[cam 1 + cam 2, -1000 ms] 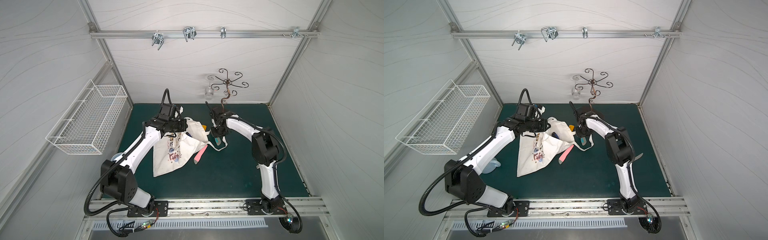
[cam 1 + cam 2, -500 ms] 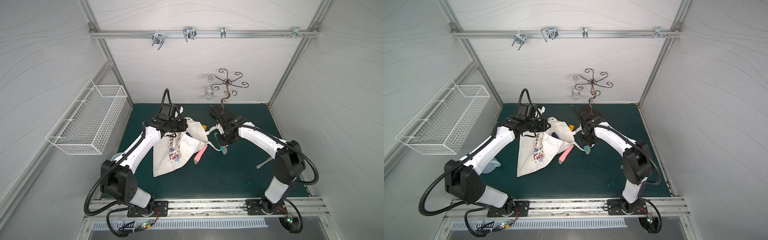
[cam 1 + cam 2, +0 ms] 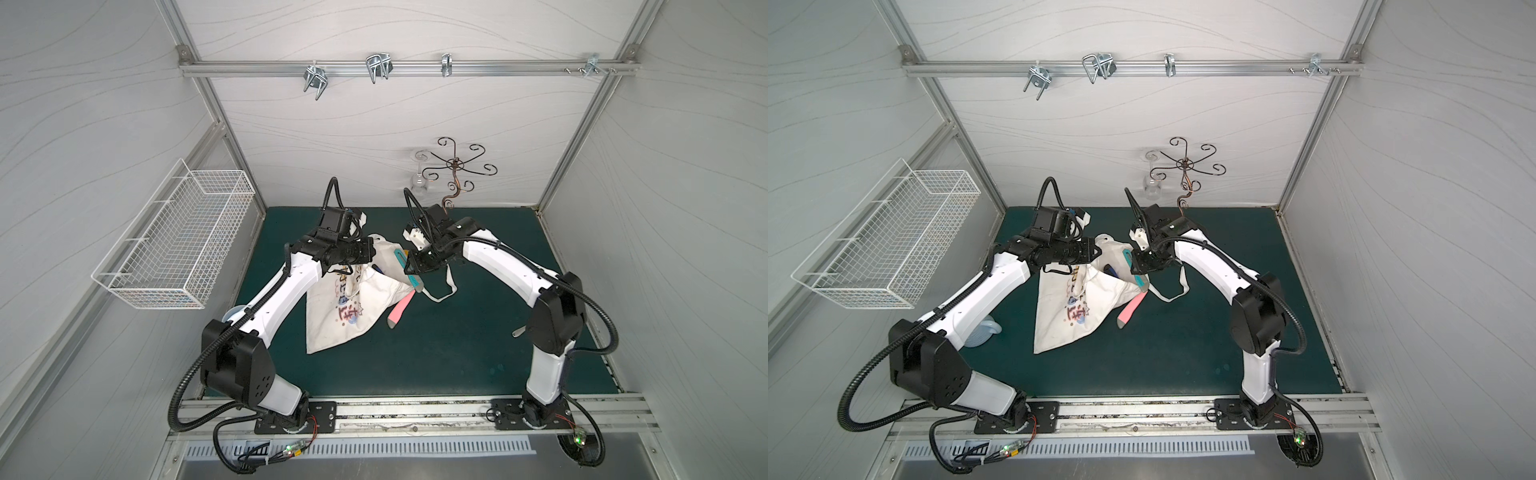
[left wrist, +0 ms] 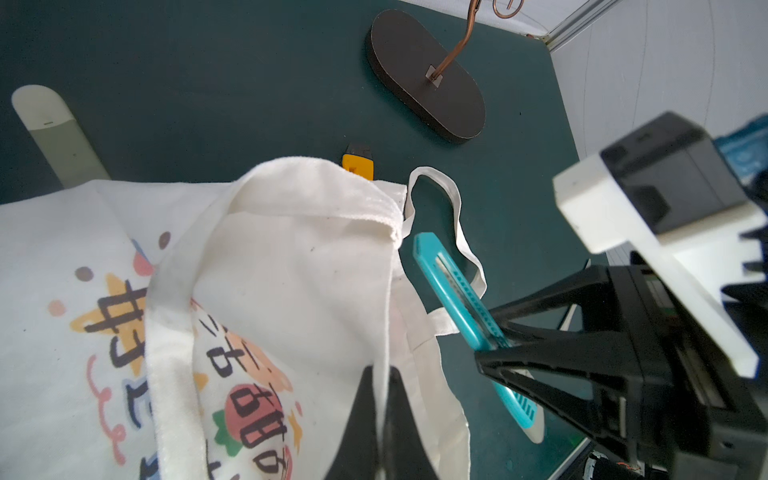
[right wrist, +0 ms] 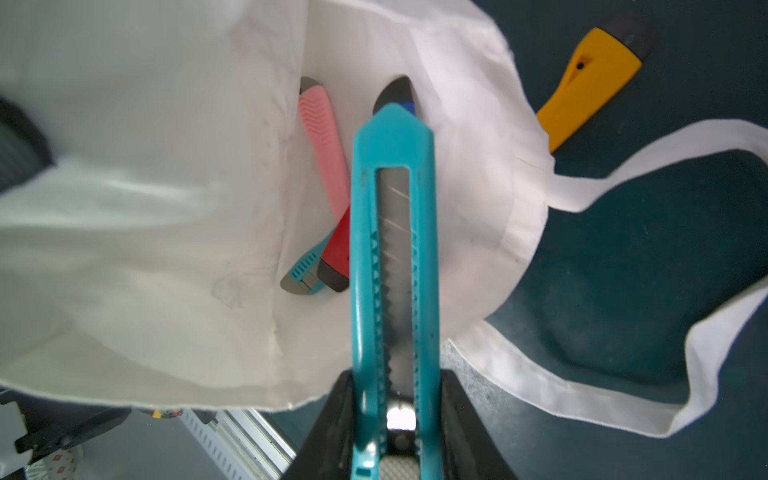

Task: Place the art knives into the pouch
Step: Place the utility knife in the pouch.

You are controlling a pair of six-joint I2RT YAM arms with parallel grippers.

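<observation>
Pouch (image 3: 332, 316) in pinch of left gripper (image 4: 381, 374), knives (image 5: 334, 245) inside; art knife (image 5: 392, 249) in pinch of right gripper (image 5: 395, 376).

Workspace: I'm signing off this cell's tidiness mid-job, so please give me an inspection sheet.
Surface: green mat, flat.
Job's things: teal art knife aimed at the open pouch, not yet inside.
Clutter: yellow knife on the mat; pink knife at the pouch's edge; wire stand at the back.
Grippers: left gripper shut on the pouch's rim; right gripper shut on the art knife.
Cables: black hose loops beside each arm's base.
Surroundings: wire basket on the left wall; hook rail on the back wall.
</observation>
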